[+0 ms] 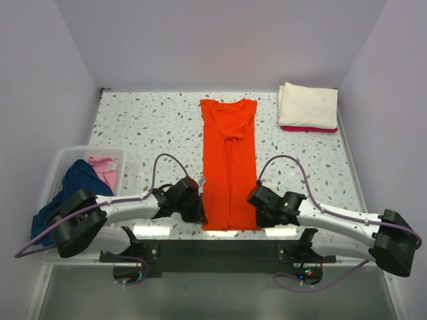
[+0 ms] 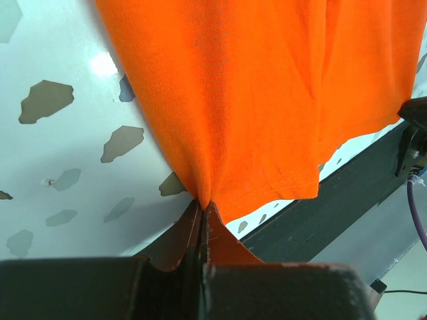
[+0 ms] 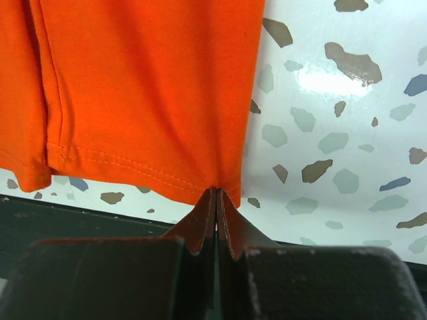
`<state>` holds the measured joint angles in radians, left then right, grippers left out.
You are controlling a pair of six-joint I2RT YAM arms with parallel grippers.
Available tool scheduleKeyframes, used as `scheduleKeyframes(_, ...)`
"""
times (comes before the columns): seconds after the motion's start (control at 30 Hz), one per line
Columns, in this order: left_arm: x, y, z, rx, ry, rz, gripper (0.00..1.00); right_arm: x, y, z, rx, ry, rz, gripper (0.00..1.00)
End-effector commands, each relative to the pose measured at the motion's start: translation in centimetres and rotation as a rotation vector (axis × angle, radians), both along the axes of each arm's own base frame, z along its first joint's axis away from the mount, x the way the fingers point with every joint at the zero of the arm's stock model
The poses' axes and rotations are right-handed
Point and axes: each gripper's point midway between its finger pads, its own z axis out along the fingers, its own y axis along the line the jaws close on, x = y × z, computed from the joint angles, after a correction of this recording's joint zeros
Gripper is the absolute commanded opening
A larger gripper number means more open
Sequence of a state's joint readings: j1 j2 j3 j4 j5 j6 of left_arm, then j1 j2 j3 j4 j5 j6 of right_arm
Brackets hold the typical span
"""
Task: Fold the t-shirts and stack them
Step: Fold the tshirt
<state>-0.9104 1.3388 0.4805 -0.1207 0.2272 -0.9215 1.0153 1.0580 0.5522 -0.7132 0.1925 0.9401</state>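
Both left jaws and right jaws closed tight on near hem corners of the orange t-shirt [image 1: 229, 163]

I saw a plain orange t-shirt [image 1: 229, 163], a surface [image 1: 147, 127] white with grey-brown flecks, a cream shirt [image 1: 308, 105], red shirt [image 1: 303, 129], navy shirt [image 1: 73, 185], pink shirt [image 1: 105, 171] and white slatted basket [image 1: 61, 160].

Long shirt [image 1: 229, 160] mid worktop [image 1: 147, 127], lengthwise. My left gripper [image 2: 202, 205] pinching near-left hem corner, right gripper [image 3: 215, 195] near-right. Folded stack [image 1: 308, 107] far right. Basket [image 1: 63, 160] left, shirts [image 1: 80, 183] inside.
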Motion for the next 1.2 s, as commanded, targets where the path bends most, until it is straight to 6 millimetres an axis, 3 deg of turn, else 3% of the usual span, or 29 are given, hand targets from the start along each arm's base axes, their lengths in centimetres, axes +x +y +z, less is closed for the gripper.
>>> scheduleKeyframes(0.0,-0.2,0.8,-0.3,0.047,-0.005,-0.011,0.00,-0.5,-1.3,-0.3,-0.041,0.009,-0.028,0.00)
scheduleKeyframes(0.43,-0.5,0.7,0.2,0.031,0.003,-0.015,0.00,-0.8,-1.4,-0.4,-0.025,0.013,-0.034,0.02)
scheduleKeyframes(0.57,-1.0,0.7,0.7,0.019,0.015,-0.024,0.04,-1.0,-0.9,0.2,0.030,0.015,-0.051,0.36)
scheduleKeyframes(0.6,-1.0,0.8,0.7,0.023,0.016,-0.023,0.08,-1.0,-1.0,0.4,0.038,0.008,-0.059,0.45)
scheduleKeyframes(0.63,-1.1,1.0,0.7,0.031,0.017,-0.020,0.20,-1.1,-1.3,0.2,0.035,0.010,-0.072,0.47)
scheduleKeyframes(0.73,-1.3,1.3,1.1,0.031,0.015,-0.020,0.34,-1.6,-1.5,-0.2,0.050,0.031,-0.098,0.49)
scheduleKeyframes(0.8,-1.5,1.4,1.2,0.033,0.022,-0.018,0.38,-2.0,-1.3,-0.6,0.068,0.050,-0.101,0.49)
scheduleKeyframes(1.03,-2.0,1.9,1.3,0.023,0.032,-0.002,0.40,-2.5,-0.5,-1.5,0.176,0.095,-0.158,0.45)
scheduleKeyframes(1.17,-2.3,1.4,1.1,-0.017,0.045,0.000,0.39,-2.0,-0.4,-0.8,0.243,0.085,-0.191,0.45)
